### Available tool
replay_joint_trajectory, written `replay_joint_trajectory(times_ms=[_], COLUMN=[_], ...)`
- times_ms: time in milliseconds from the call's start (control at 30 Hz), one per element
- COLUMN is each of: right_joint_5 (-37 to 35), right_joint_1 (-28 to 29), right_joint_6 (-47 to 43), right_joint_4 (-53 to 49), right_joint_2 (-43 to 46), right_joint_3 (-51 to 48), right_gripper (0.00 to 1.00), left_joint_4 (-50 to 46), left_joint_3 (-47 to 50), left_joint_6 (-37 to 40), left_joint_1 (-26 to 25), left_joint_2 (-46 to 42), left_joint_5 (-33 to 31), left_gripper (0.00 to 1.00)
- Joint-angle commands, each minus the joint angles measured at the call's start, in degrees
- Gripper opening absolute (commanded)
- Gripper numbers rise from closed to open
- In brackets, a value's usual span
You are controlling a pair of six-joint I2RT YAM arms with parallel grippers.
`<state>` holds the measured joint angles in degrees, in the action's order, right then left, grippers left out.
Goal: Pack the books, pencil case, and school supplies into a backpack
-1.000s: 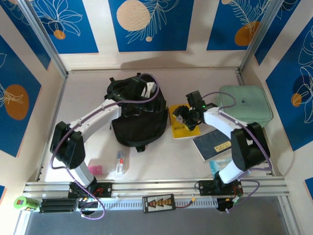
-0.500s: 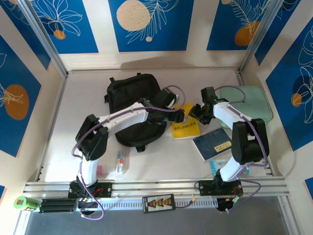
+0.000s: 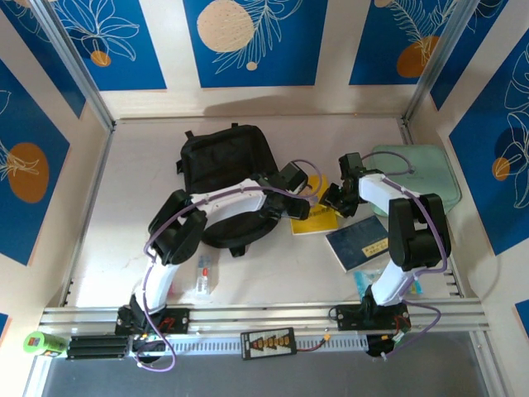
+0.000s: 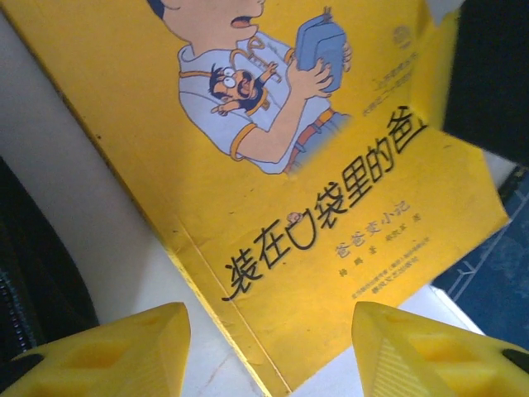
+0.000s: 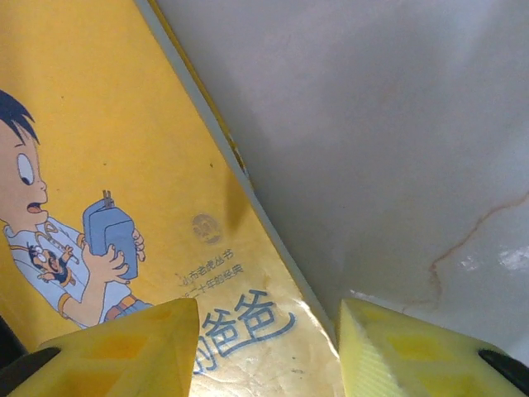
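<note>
1. One pale table [image 3: 132, 190] carries everything.
2. One black backpack [image 3: 223, 157] lies flat on the far middle-left of the table. The left arm [image 3: 231, 196] reaches across its near part.
3. Two arms: the left one stretches rightward, and the right arm [image 3: 417, 240] bends back toward the centre. Both wrists meet over the yellow book.
4. One mint-green rounded case [image 3: 426, 165] sits at the far right, apart from the backpack.
5. Two books are visible. The yellow book [image 3: 312, 222], with a cartoon boy on its cover, lies flat just right of the backpack, a strip of table between them. The dark blue book [image 3: 359, 242] lies just beside it, nearer the right arm's base.
6. Two claws:
   - The left gripper [image 4: 269, 347] is spread, its yellow fingertips [image 4: 107, 347] standing on either side of the yellow book's near edge, pinching nothing.
   - The right gripper [image 5: 269, 347] is also spread, one finger over the cover and the other over bare table, holding nothing.
7. One small clear stick-shaped item [image 3: 202, 277] lies near the left arm's base.
</note>
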<state>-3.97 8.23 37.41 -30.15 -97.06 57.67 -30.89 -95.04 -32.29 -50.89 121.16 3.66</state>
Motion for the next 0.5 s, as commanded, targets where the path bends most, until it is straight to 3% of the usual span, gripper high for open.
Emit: replay_joint_trajectory(times_ms=[0,200,467], right_joint_5=[3.0,9.7,10.0], right_joint_1=[0.7,1.3,0.7], right_joint_6=[0.7,2.9,1.9], right_joint_4=[-1.4,1.3,1.3], right_joint_2=[-0.9,0.6,0.5], right_joint_3=[-0.9,-2.9,-2.0], right_gripper=[0.48,0.43,0.41], left_joint_4=[-5.4,-8.2,-9.7], left_joint_3=[-2.6,-3.1,-4.4], left_joint_6=[3.5,5.5,6.1], left_joint_1=[0.0,0.2,0.2], left_joint_2=[2.2,4.2,7.2], left_joint_5=[-6.1,-9.9,-9.5], left_gripper=[0.55,0.51,0.41])
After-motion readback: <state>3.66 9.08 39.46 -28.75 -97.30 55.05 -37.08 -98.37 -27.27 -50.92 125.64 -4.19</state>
